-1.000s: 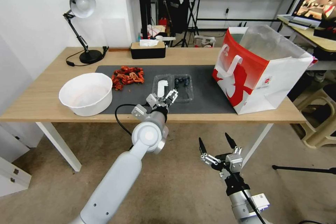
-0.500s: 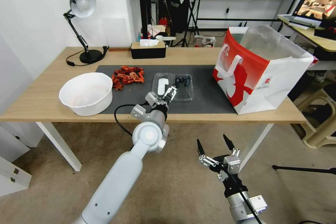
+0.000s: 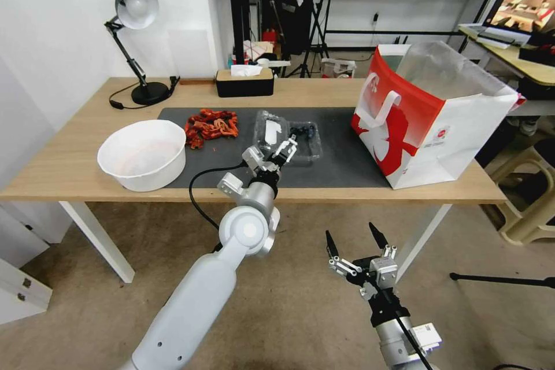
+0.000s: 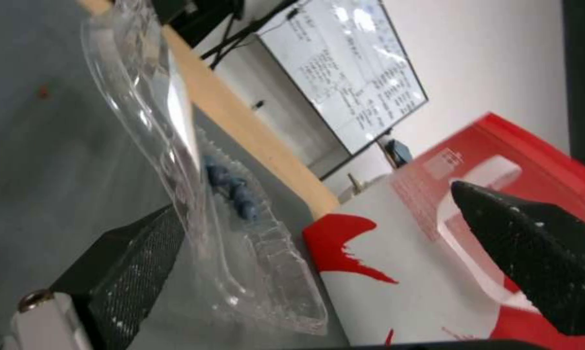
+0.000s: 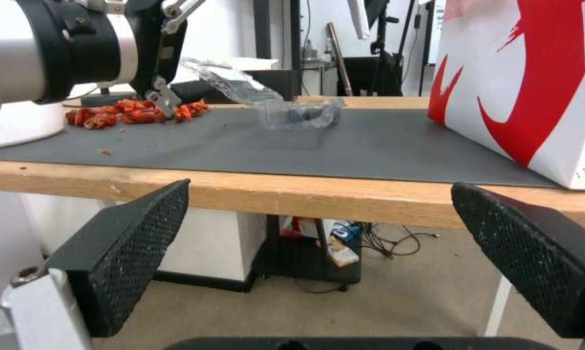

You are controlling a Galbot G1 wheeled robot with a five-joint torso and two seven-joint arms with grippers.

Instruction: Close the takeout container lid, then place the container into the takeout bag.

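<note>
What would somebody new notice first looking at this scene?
Probably the big white takeout bag with its red graphic, standing open at the table's right end. Next, mid-mat, the left gripper tilting up the lid of the clear takeout container holding blueberries. A white bowl sits at the left, by red crayfish pieces.

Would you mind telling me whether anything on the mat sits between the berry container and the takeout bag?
Nothing visible does. The takeout container, its lid tilted up by the left gripper, has bare dark mat between it and the takeout bag. The crayfish pieces and white bowl lie on the opposite side.
</note>
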